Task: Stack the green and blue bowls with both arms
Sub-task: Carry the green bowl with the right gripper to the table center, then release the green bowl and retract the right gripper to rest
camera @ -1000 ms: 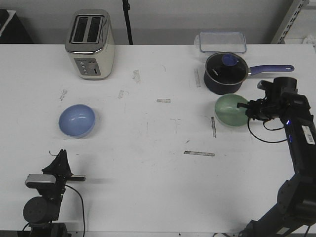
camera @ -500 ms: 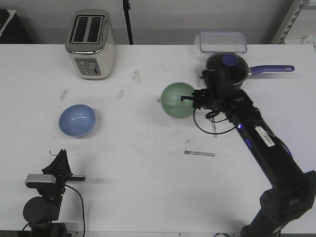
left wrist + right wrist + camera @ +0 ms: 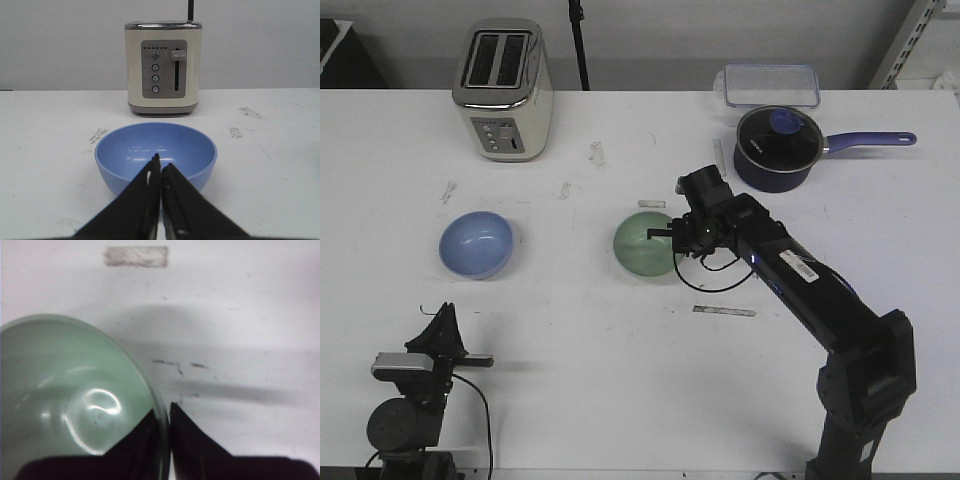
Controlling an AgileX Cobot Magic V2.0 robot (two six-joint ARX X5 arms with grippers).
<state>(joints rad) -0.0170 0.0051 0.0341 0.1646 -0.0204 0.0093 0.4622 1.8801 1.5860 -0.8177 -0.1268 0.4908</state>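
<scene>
In 1 second my right gripper (image 3: 672, 236), pinched on its rim, has carried the green bowl (image 3: 642, 246) from beside the saucepan (image 3: 777, 148) to mid-table, nearer the blue bowl (image 3: 476, 244), where my left gripper (image 3: 160, 169) waits closed.

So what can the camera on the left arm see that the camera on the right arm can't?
Only the left wrist view shows the blue bowl and the toaster standing behind it, with the left gripper shut and holding nothing. Only the right wrist view shows the green bowl, its rim pinched by the right gripper, plus a grey strip of tape. Both show the white table and dark gripper fingers at the bottom.
</scene>
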